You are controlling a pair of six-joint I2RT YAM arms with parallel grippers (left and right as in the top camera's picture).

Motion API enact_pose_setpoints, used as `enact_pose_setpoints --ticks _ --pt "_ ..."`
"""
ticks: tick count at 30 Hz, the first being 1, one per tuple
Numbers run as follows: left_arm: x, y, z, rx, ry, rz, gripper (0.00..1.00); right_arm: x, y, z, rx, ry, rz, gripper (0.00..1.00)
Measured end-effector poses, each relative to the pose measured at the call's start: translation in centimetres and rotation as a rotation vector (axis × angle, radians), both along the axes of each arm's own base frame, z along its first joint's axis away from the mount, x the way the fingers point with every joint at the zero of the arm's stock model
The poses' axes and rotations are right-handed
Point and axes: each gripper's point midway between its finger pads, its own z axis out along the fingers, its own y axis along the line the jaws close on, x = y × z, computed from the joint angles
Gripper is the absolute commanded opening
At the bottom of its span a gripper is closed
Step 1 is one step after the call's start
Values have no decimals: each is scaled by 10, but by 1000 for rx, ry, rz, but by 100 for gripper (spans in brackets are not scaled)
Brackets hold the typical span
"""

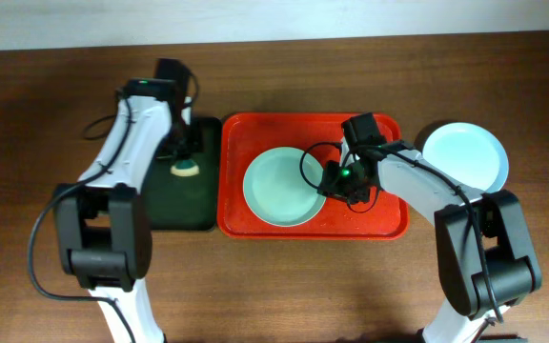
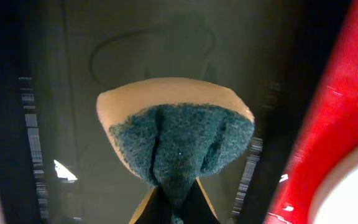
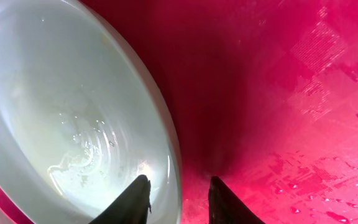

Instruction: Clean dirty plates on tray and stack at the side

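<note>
A pale mint green plate (image 1: 279, 186) lies in the left half of the red tray (image 1: 389, 227). My right gripper (image 1: 337, 181) is at the plate's right rim. In the right wrist view this gripper (image 3: 179, 183) is open and straddles the rim: one finger is over the wet mint plate (image 3: 61, 106), the other over the red tray floor (image 3: 291, 93). A pale blue plate (image 1: 463, 155) rests on the table to the right of the tray. My left gripper (image 1: 185, 158) (image 2: 176, 199) is shut on a green and yellow sponge (image 1: 186, 171) (image 2: 176, 137) above the dark tray.
The dark green-black tray (image 1: 184, 214) (image 2: 73, 74) sits against the red tray's left side. Water droplets dot the red tray floor. Both arm bases stand at the near table edge, with cables looping beside them.
</note>
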Motion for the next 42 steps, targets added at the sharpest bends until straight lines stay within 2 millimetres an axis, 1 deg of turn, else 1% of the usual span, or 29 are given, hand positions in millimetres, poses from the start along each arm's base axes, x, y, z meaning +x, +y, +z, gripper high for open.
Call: enact_pose_setpoints --ticks 3,4,6,10,11,13,15,17,18,21,23,25,26,27,28,29,30,32,33,34,36,38,39,40,42 --pt "5 21 -2 4 -16 36 0 1 -2 -1 -12 -3 -3 34" --pt "6 25 -3 6 -19 44 0 1 -2 -1 -15 -4 -4 34" --pt "3 33 -13 8 -14 55 0 1 -4 -1 -23 -7 -6 34" --pt "-5 35 -36 9 1 53 0 2 -5 -2 -32 -9 -9 34" --pt "-8 35 -42 9 4 52 3 2 -5 -2 -33 -9 -8 34" --pt "-11 35 -49 9 8 51 21 2 -6 -2 -35 -9 -9 34" --pt "-13 35 -51 11 13 42 34 2 -6 -2 -36 -10 -9 34" --pt "-12 35 -51 11 10 43 53 2 -6 -2 -36 -10 -9 34" --pt "-12 35 -51 10 10 48 60 2 -6 -2 -36 -10 -9 38" --pt "-16 35 -51 11 27 45 62 2 -6 -2 -37 -11 -7 41" --pt "-18 36 -47 11 40 46 62 2 -6 -2 -37 -10 -7 42" --pt "-10 36 -34 10 9 48 67 2 -6 -2 -37 -11 -6 42" --pt "-2 38 -20 6 -31 55 72 2 -6 -2 -37 -11 -6 42" --pt "8 41 -1 3 -86 66 95 2 -6 -2 -37 -11 -6 42" --pt "15 44 12 2 -126 78 100 2 -6 -2 -37 -11 -6 42" --pt "28 56 51 -1 -235 106 99 2 -6 -2 -37 -11 -6 42" --pt "34 66 77 -3 -305 139 99 2 -6 -2 -37 -11 -6 42" --pt "35 82 105 -1 -378 183 99 3 -6 -2 -36 -15 -6 42" --pt "34 89 114 0 -400 200 99 3 -6 -3 -35 -19 -6 41" --pt "32 98 122 4 -419 223 100 4 -6 -3 -34 -21 -6 41" --pt "29 110 126 9 -429 254 99 5 -5 -3 -33 -28 -5 41" --pt "28 114 124 9 -422 266 99 6 -3 -4 -34 -35 0 23" --pt "29 114 124 8 -421 267 99 7 -1 -5 -35 -40 2 16" --pt "29 113 124 7 -421 267 99 7 1 -6 -40 -45 13 4" --pt "29 113 124 7 -421 266 99 6 4 -9 -53 -48 21 4"
